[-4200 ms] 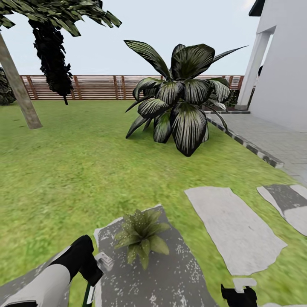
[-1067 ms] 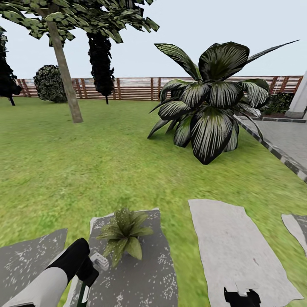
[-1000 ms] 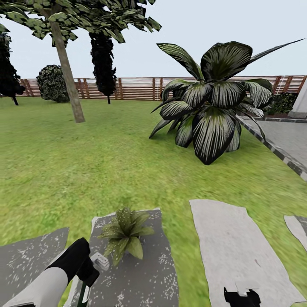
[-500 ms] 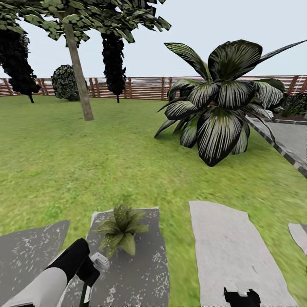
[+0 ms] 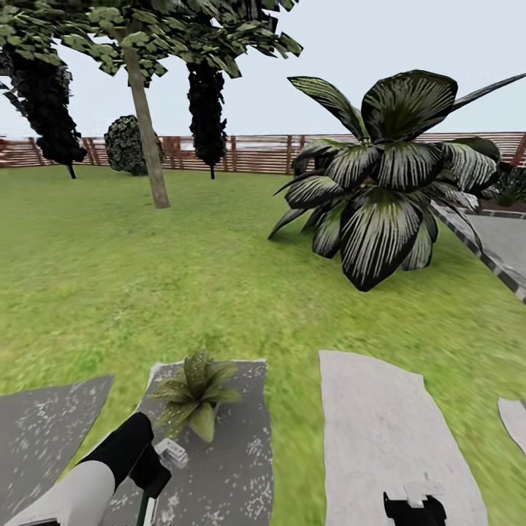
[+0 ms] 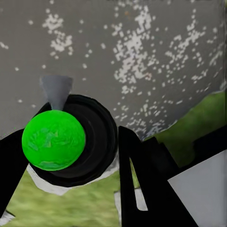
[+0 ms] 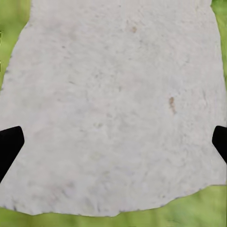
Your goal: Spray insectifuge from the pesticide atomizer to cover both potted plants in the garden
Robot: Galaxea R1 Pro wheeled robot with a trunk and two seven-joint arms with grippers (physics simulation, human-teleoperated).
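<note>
Ahead, your view takes in a large striped-leaf plant (image 5: 380, 197) on the lawn (image 5: 146, 292), a slanted tree trunk (image 5: 150, 139), dark bushes and a brown slatted fence (image 5: 248, 152). A pale stepping stone (image 5: 383, 431) lies beside a dark, white-speckled slab (image 5: 234, 460). One potted plant (image 5: 193, 393), a low rosette of pointed green leaves, stands on that slab just ahead of your left arm. Your left claw (image 6: 85, 165) is closed around the spray bottle (image 6: 71, 139): a round black body with a glossy green cap and grey nozzle. Your right claw (image 7: 113, 146) hangs wide apart, holding nothing, over the rough pale stone.
</note>
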